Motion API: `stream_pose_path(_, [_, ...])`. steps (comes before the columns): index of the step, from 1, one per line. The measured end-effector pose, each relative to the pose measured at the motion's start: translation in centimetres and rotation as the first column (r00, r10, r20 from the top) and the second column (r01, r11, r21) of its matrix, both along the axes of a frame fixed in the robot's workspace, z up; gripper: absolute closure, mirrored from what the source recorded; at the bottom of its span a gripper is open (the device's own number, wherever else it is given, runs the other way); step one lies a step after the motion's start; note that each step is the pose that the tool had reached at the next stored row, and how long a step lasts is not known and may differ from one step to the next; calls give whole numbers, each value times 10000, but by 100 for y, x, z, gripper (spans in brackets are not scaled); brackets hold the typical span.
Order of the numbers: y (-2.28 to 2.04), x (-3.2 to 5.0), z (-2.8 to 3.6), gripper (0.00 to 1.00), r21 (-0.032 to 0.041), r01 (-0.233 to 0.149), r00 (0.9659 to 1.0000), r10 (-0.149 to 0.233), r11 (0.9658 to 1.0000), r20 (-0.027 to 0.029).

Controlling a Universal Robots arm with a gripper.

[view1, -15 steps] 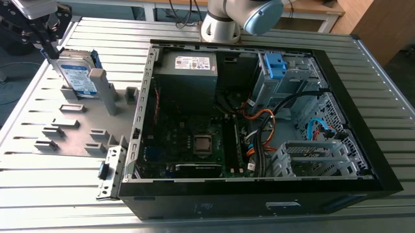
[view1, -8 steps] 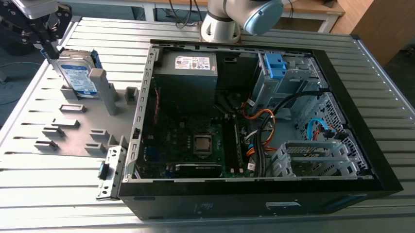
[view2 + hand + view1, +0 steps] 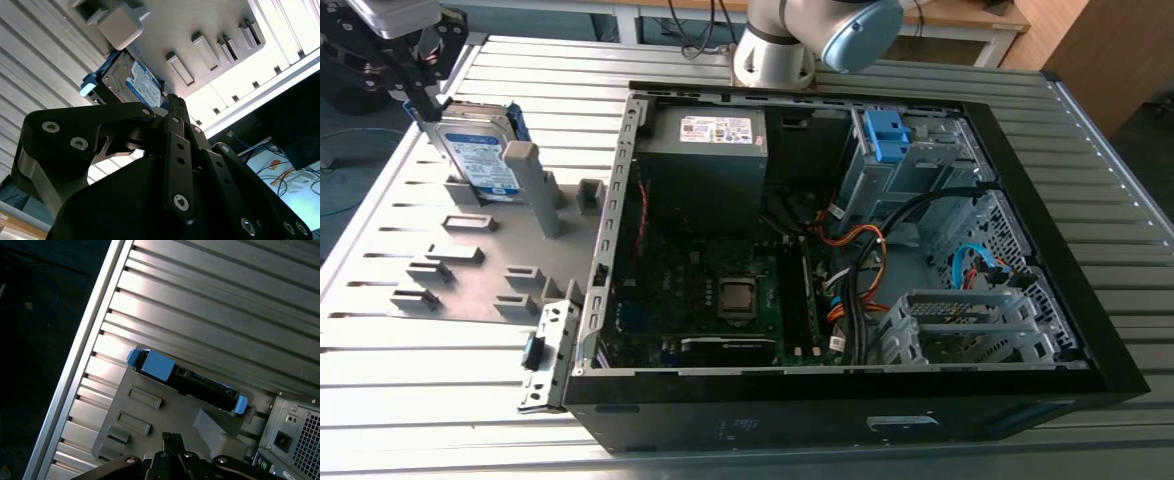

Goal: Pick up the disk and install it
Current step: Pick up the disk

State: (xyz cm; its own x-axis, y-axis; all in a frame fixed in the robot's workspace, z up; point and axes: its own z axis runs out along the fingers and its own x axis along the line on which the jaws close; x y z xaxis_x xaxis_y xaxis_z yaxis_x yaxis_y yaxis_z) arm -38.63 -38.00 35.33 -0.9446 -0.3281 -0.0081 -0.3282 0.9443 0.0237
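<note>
The disk (image 3: 478, 150) stands on edge in a slot of the grey fixture plate (image 3: 467, 290), at the exterior view's upper left. It is silver with a white-and-blue label (image 3: 142, 85) and blue rails (image 3: 157, 365) along its sides. My gripper (image 3: 422, 100) hangs just above the disk's far upper corner. In both wrist views its fingertips (image 3: 172, 100) (image 3: 172, 439) sit together, shut on nothing, a short way off the disk (image 3: 195, 385).
An open black computer case (image 3: 1067, 330) lies to the exterior view's right of the plate, with a grey power-supply box (image 3: 707, 150), a blue bracket (image 3: 886, 135) in a metal bay, cables and a motherboard. A grey post (image 3: 534, 190) stands beside the disk. The arm's base (image 3: 781, 50) is behind the case.
</note>
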Motion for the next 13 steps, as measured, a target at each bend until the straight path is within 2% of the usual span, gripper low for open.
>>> stream_pose_path(13, [0,0,0,89,-1,-244,9997,244,9997,0])
